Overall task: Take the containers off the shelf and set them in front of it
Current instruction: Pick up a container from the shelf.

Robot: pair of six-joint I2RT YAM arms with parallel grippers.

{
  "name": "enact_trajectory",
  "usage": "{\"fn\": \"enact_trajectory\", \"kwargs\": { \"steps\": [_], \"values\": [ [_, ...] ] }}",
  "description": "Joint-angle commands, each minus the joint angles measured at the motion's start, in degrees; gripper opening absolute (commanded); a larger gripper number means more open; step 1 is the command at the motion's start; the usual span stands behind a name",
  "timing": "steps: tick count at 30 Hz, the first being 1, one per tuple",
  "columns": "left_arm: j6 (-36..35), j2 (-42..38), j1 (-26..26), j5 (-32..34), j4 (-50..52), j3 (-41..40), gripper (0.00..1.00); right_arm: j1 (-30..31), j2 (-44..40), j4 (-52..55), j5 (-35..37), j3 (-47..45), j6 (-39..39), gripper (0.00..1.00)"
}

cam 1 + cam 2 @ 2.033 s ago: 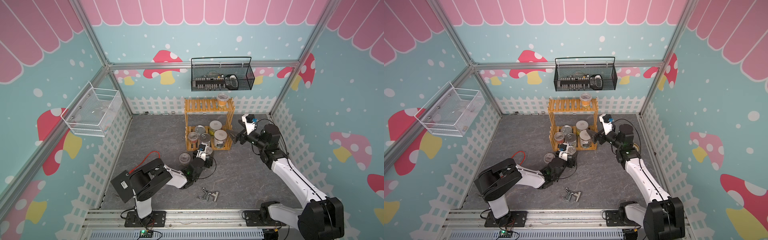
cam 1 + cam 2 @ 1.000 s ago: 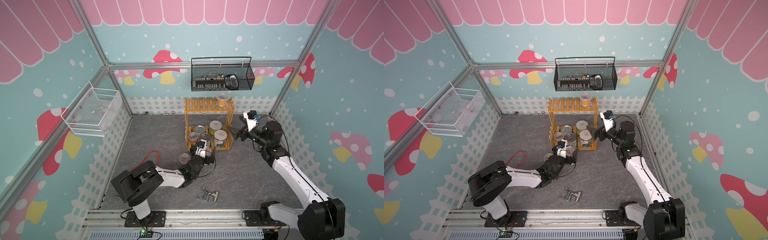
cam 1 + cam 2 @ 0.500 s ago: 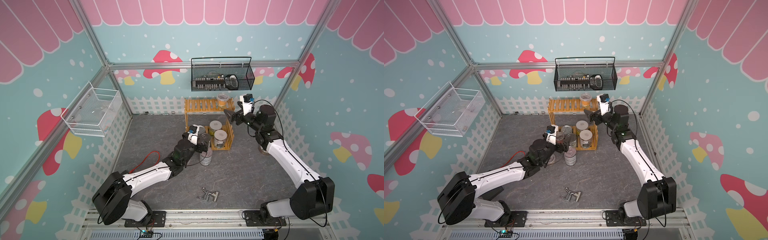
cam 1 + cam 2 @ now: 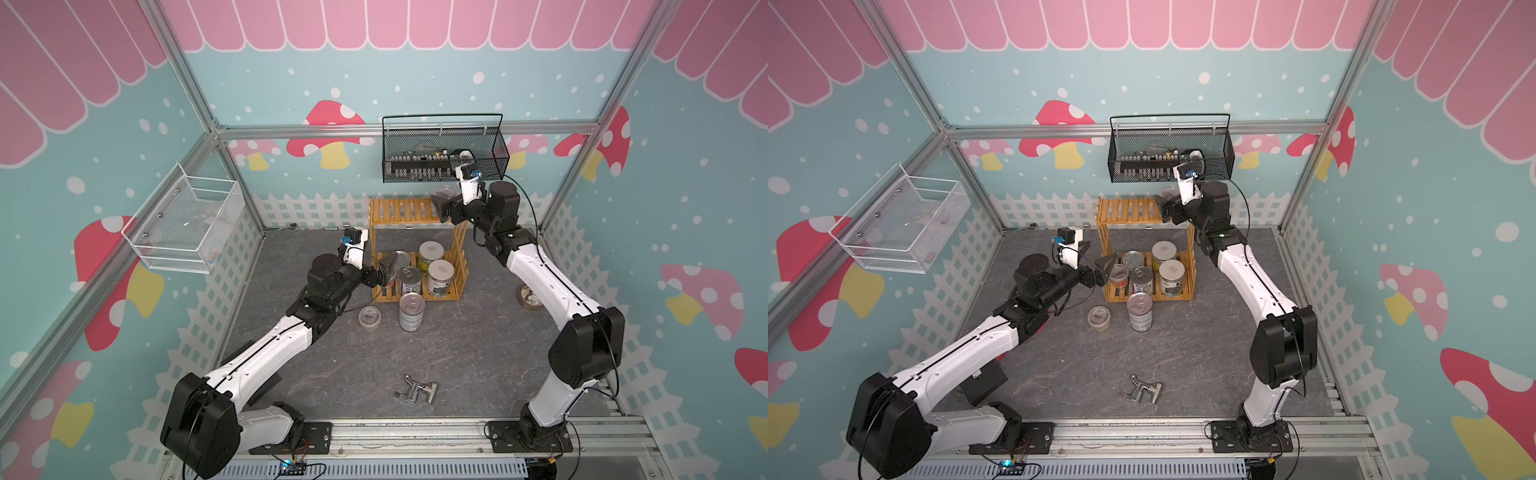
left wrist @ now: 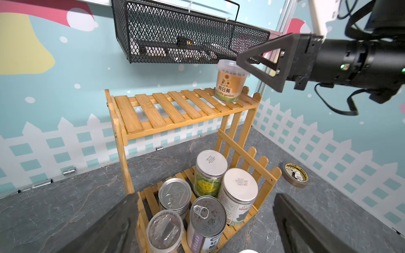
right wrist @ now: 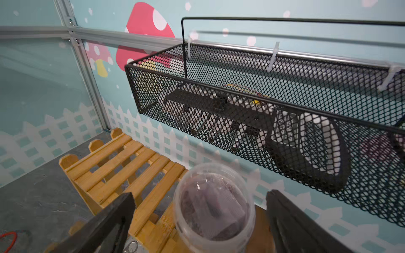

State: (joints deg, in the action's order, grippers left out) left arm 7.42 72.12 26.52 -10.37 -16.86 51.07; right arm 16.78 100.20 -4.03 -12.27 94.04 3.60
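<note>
The yellow slatted shelf (image 4: 399, 208) stands at the back of the grey floor. A clear cup (image 6: 213, 203) with an orange label stands on the right end of its top tier (image 5: 166, 111). My right gripper (image 6: 199, 219) is open, a finger on each side of that cup with a gap between. The lower tier holds two tin cans (image 5: 174, 192), two white-lidded jars (image 5: 240, 186) and a clear cup (image 5: 164, 230). My left gripper (image 4: 386, 274) hangs open and empty, high in front of the shelf's left side. One tin can (image 4: 411, 311) and one clear cup (image 4: 369, 318) stand on the floor in front.
A black mesh basket (image 4: 444, 158) hangs on the back wall just above the top tier and my right wrist. A white wire basket (image 4: 187, 224) hangs on the left wall. A tape roll (image 4: 530, 297) lies right of the shelf, and a small metal part (image 4: 415, 392) lies near the front.
My left gripper rose from the floor by the set-down can and moved high in front of the shelf's left side. My right gripper climbed a little from the right of the shelf to the cup on top.
</note>
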Motion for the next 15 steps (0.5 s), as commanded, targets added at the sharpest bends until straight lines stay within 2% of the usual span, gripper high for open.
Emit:
{"fn": "enact_trajectory", "kwargs": {
  "steps": [1,9,15],
  "values": [
    [1.06,-0.84,-1.1,-5.62,2.59,1.35,0.99,0.1,1.17,2.01,3.81,2.01,-1.14,0.99],
    [1.52,0.5,-1.77,-7.99,2.9,1.67,0.99,0.19,3.7,3.22,4.81,4.15,-0.89,0.96],
    [1.71,0.83,-2.08,-9.35,3.0,1.95,0.99,0.23,5.0,3.98,4.77,5.57,-0.71,0.84]
  ]
}}
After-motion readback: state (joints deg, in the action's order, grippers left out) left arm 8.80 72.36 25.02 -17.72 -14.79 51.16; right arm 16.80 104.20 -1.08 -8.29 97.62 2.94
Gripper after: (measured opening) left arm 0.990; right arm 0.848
